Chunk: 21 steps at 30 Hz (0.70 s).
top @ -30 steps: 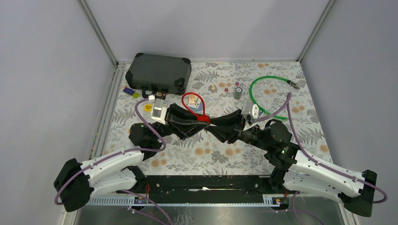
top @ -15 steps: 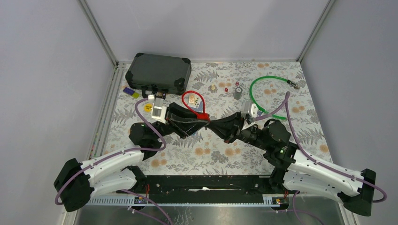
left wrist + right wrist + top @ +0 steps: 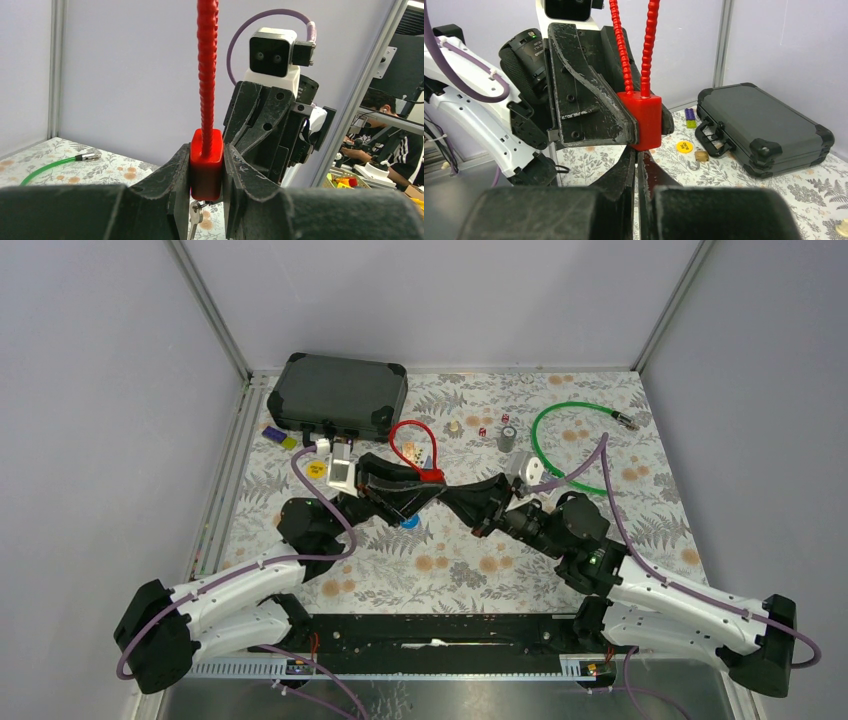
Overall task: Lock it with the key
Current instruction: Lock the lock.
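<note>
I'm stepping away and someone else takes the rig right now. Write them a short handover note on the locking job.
Left gripper: jaws shut on the body of the red padlock, held up off the table, with its red cable coming out of the top.
Right gripper: jaws shut, tips just under the padlock. Whether they pinch the key cannot be seen.
Key: sticks out of the padlock's underside.
Done: padlock gripped, key in its slot.
Left: confirm a grip on the key, then turn it to lock. Whether it is already turned cannot be told.
</note>
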Motion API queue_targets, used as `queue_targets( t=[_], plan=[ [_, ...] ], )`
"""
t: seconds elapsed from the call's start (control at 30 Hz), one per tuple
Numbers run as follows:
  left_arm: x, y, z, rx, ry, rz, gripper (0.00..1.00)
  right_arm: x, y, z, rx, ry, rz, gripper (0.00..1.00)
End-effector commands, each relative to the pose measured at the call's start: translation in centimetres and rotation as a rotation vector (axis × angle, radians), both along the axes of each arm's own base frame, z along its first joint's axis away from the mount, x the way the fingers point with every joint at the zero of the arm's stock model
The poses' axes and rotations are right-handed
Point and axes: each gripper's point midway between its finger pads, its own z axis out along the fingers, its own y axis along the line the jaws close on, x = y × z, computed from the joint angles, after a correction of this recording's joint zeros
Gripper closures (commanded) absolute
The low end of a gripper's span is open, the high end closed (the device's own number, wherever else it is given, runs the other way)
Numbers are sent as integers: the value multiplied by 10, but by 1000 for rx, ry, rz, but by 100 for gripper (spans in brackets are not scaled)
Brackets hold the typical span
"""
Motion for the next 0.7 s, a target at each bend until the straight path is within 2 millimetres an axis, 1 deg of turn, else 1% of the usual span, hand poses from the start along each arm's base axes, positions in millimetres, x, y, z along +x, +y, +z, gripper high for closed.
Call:
queue_targets(
  t=[0.0, 0.03, 0.07, 0.13, 0.2, 0.27, 0.3, 0.37, 0.47, 0.57, 0.67],
  plan=[
    [-18, 6, 28, -61, -58, -43, 100, 10, -2, 6, -3, -27, -53, 100],
    [-18, 6, 28, -61, -61, -45, 100, 5, -2, 8, 0, -31, -29, 100],
    [-19, 7, 29, -64, -65, -45, 100, 0, -1, 9, 2, -36, -4, 93],
    [-20, 7, 30, -68, -71, -49, 100, -8, -1, 11, 13, -35, 36, 76],
    [-21, 8, 31, -77, -75, -53, 100, -12, 0, 11, 13, -36, 59, 70],
    [-22, 7, 31, -81, -77, -62, 100, -13, -1, 11, 16, -35, 61, 68],
    [-23, 7, 32, -86, -79, -66, 100, -13, -2, 12, 19, -37, 60, 68],
    [-24, 7, 32, -86, -81, -74, 100, -13, -3, 13, 22, -39, 57, 74],
    [-24, 7, 32, -88, -80, -77, 100, -13, -4, 14, 23, -41, 52, 85],
    [-24, 8, 33, -94, -78, -73, 100, -12, -5, 13, 22, -41, 45, 100],
    [-24, 8, 34, -97, -79, -72, 100, -11, -3, 9, 12, -42, 47, 100]
  ],
)
